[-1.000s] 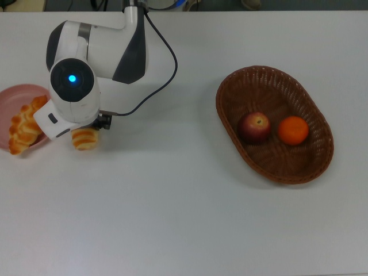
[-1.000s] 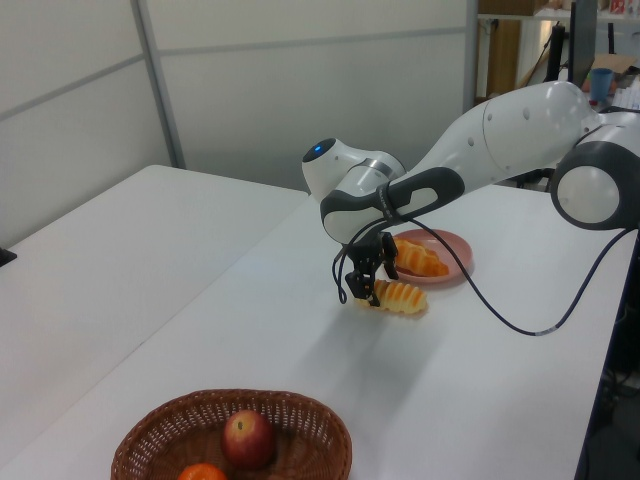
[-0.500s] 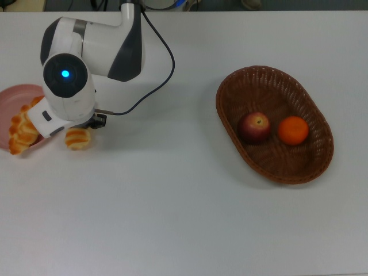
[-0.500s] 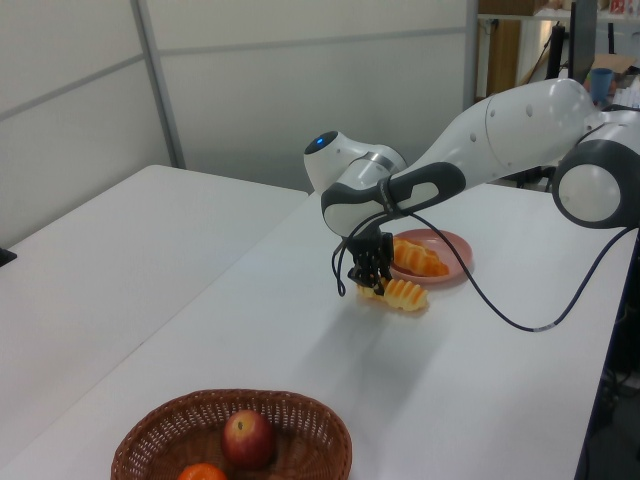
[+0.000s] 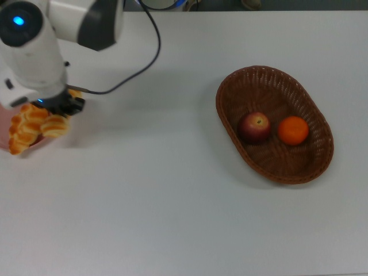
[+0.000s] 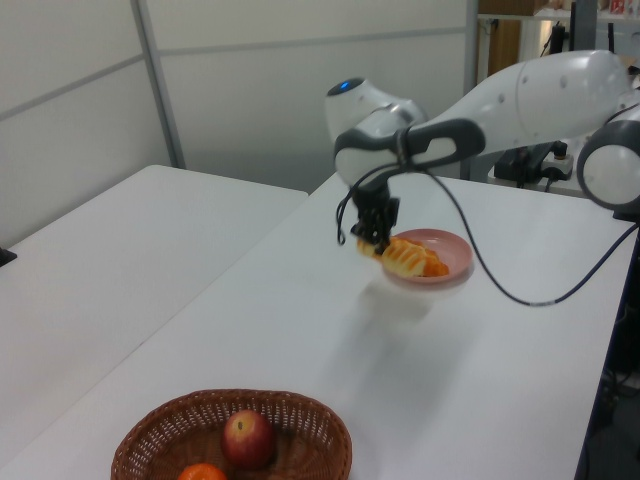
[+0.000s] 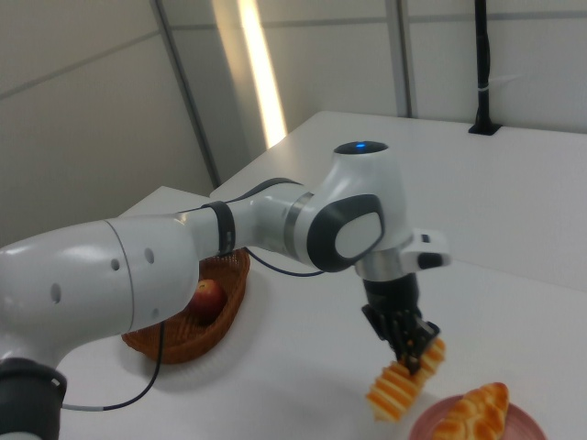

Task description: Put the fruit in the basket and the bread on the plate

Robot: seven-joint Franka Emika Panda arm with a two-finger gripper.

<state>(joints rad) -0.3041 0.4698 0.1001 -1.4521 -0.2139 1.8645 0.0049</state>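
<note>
— What does the top view show?
— The apple (image 5: 254, 127) and mandarin (image 5: 293, 130) lie side by side in the wicker basket (image 5: 231, 85). At the top view's left, the pincer (image 5: 59, 107) grasps the striped roll (image 5: 54, 125) beside the braided loaf (image 5: 23, 127) on the pink plate (image 5: 4, 143).

— And the left view?
— The roll (image 6: 403, 258) hangs above the white desk (image 6: 480, 390), at the near rim of the plate (image 6: 455, 261); the pincer (image 6: 375, 232) is clenched on it.

— The right view?
— The roll (image 7: 403, 383) hangs tilted in the pincer (image 7: 413, 353), clear of the desk, beside the loaf (image 7: 475, 408).
</note>
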